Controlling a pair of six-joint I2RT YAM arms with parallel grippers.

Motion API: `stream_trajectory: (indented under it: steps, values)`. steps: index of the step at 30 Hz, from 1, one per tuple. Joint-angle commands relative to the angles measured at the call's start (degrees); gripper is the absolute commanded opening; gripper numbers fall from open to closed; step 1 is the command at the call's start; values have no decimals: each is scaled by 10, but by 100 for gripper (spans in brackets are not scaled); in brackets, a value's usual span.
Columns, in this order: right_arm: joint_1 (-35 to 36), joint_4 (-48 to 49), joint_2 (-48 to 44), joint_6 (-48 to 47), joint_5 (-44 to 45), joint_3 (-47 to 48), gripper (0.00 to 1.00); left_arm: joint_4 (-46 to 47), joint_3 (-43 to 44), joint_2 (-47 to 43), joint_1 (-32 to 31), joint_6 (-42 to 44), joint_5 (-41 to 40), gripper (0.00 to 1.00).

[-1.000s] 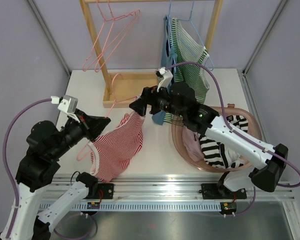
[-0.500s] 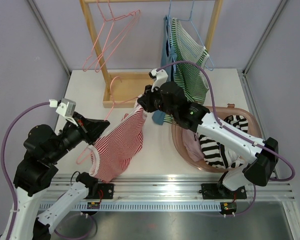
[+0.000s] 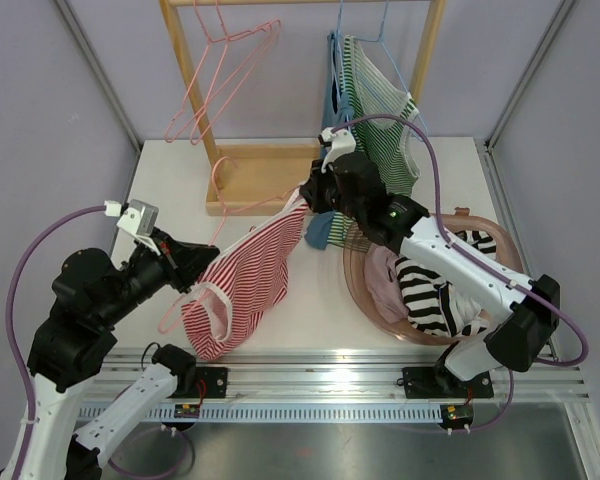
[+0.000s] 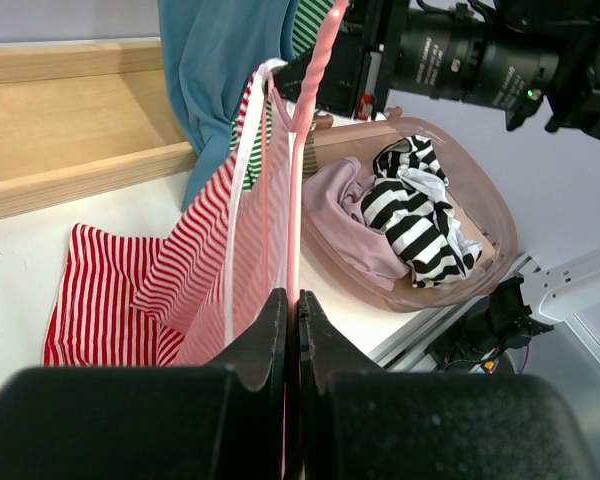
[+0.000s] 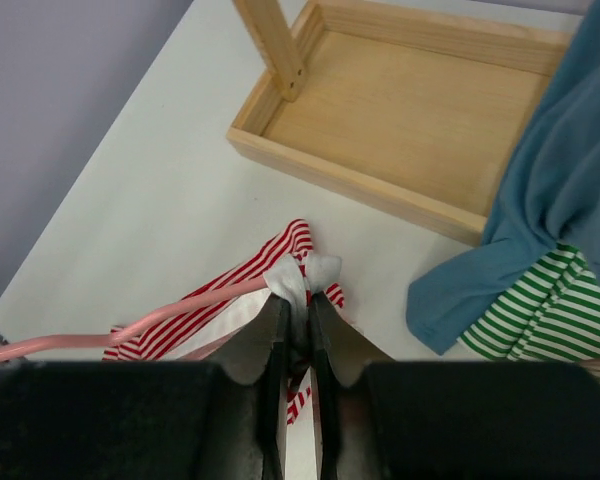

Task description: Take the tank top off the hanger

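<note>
The red-and-white striped tank top (image 3: 245,280) hangs stretched between my two grippers above the table. It is still threaded on a pink wire hanger (image 3: 175,315). My left gripper (image 3: 198,270) is shut on the hanger wire (image 4: 310,90), which runs up from the fingertips (image 4: 292,297) through the top (image 4: 195,270). My right gripper (image 3: 307,197) is shut on the white-trimmed strap (image 5: 305,270) at the top's upper end, right beside the hanger's shoulder (image 5: 160,322). In the right wrist view the bunched strap pokes out above the gripper (image 5: 298,298).
A wooden rack with a tray base (image 3: 260,175) stands at the back. On it hang empty pink hangers (image 3: 220,80), a blue garment (image 3: 332,100) and a green striped one (image 3: 380,110). A pink basket (image 3: 500,250) of clothes sits to the right.
My right gripper has shut on the tank top's strap and moved right and back, pulling the top taut. The left arm has shifted slightly with the hanger.
</note>
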Motion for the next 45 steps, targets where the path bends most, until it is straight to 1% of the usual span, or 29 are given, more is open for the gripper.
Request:
stream_trajectory:
  steps: [1,6,10,11,13,16,18,19,24,27,29,31,32,34,36,37,40,41,43,44,45]
  values:
    - [-46,-11,5,-4,37,17,0,9,12,-8,-1,13,22,0]
    - [-60,-38,31,-12,14,31,0,20,11,-14,-1,8,21,0]
    - [-61,-25,21,-6,-40,10,0,74,-1,-21,-1,-11,12,0]
    - [-63,-18,17,-3,-70,2,0,87,-3,-23,-1,-13,13,0]
    - [-70,-18,13,5,-85,-5,2,102,2,-18,-1,-12,15,0]
    - [-103,-24,5,27,-93,-16,9,95,12,-6,-1,-4,14,0]
    - [-119,-27,-4,27,-117,-25,18,90,13,-2,-1,-1,15,0]
    - [-122,-24,-7,27,-123,-28,20,88,12,0,-1,0,18,0]
    - [-128,-5,-18,28,-177,-41,24,96,-4,-3,-1,-11,28,0]
    - [-128,-1,-16,34,-207,-41,38,91,-2,-3,-1,-10,27,0]
    - [-128,9,-17,41,-217,-46,41,88,-1,-4,-1,-8,27,0]
    - [-128,16,-13,45,-220,-48,40,87,0,-6,-1,-7,24,0]
    - [-128,16,-11,49,-220,-49,38,86,1,-7,-1,-8,22,0]
    - [-128,23,-10,52,-229,-52,31,85,1,-7,-1,-6,22,0]
    - [-128,29,-4,58,-243,-51,27,84,2,-7,-1,-7,22,0]
    - [-129,31,-2,61,-248,-50,23,84,-1,-7,-1,-7,21,0]
    - [-128,33,7,70,-270,-52,25,101,-10,-9,-1,-14,20,0]
    - [-129,40,-1,75,-275,-58,34,120,-15,-11,-1,-23,21,0]
    - [-128,71,-15,85,-289,-86,47,142,-25,-11,-1,-34,24,0]
    - [-128,81,-33,89,-297,-96,63,163,-32,-10,-1,-42,21,0]
    - [-129,100,-43,91,-315,-116,70,173,-35,-7,-1,-46,16,0]
